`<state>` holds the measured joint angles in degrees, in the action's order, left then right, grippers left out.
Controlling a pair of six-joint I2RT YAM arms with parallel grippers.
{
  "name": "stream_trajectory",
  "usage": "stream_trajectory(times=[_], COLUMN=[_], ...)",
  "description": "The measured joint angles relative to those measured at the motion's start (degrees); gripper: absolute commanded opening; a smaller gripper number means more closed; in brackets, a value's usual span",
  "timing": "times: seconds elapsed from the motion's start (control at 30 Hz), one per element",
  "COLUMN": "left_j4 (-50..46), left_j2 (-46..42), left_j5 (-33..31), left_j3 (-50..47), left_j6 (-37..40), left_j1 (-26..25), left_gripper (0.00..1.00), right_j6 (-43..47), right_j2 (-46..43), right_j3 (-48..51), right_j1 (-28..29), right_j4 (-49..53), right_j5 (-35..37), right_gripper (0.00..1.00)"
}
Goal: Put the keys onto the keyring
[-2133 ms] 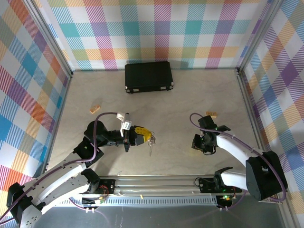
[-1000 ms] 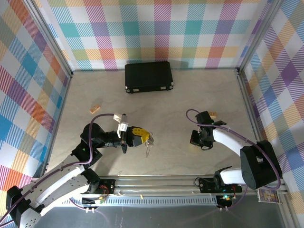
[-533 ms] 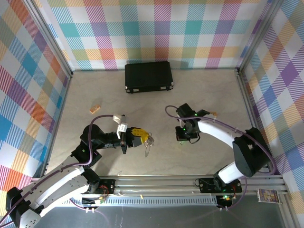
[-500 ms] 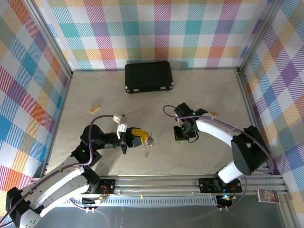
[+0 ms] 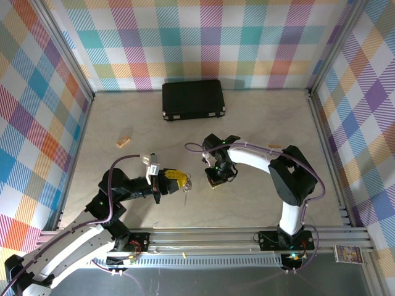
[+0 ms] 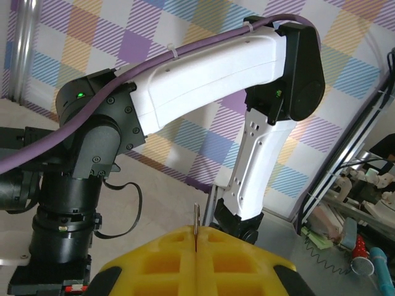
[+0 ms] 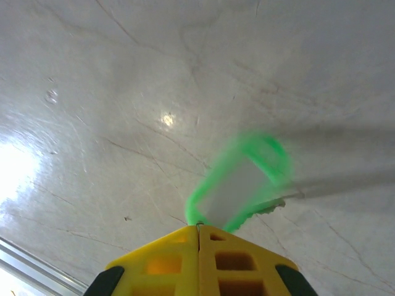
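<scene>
Wooden block [image 5: 124,141] lies at the left of the desk [image 5: 259,203], well apart from the left gripper [image 5: 181,180]. That gripper's yellow fingers are pressed together on the thin silver keyring [image 5: 187,185], which hangs at their tips. Just to its right, the right gripper [image 7: 198,231] is closed too, pinching the blurred green-headed key [image 7: 239,179] over the bare desk.

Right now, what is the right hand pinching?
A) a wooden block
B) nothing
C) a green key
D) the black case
C: in the right wrist view a blurred green key sticks out of the shut right hand.
</scene>
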<state>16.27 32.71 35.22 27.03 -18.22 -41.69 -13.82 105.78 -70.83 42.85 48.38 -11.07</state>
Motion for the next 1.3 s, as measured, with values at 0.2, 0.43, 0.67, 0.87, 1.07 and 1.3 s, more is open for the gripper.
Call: stream_trajectory(times=[0.2,0.43,0.67,0.87,1.07,1.3], left_j4=[-1.27,-1.27,-1.16,-1.07,-0.92,0.31], left_j2=[-0.48,-0.98,-0.96,-0.94,-0.90,0.59], left_j5=[-0.66,-0.85,-0.85,-0.83,-0.83,-0.39], left_j3=[-0.63,-1.01,-1.14,-1.31,-1.31,-1.33], left_j6=[0.00,-0.02,-0.04,-0.09,-0.24,-0.46], left_j1=[0.00,0.00,0.00,0.00,0.00,0.00], left_gripper=[0.00,0.00,0.00,0.00,0.00,0.00], right_j6=[1.05,1.27,0.79,-2.47,-10.99,-21.79], right_j2=[1.68,2.21,1.79,-4.04,-16.33,-24.17], right_j3=[0.00,0.98,1.42,4.02,13.25,26.95], right_j1=[0.37,0.74,1.09,1.44,1.44,1.44], right_j4=[1.46,1.81,1.90,0.83,-4.22,-14.84], right_j5=[-0.11,0.55,1.64,2.01,1.90,-0.17], right_gripper=[0.00,0.00,0.18,0.39,0.62,0.61])
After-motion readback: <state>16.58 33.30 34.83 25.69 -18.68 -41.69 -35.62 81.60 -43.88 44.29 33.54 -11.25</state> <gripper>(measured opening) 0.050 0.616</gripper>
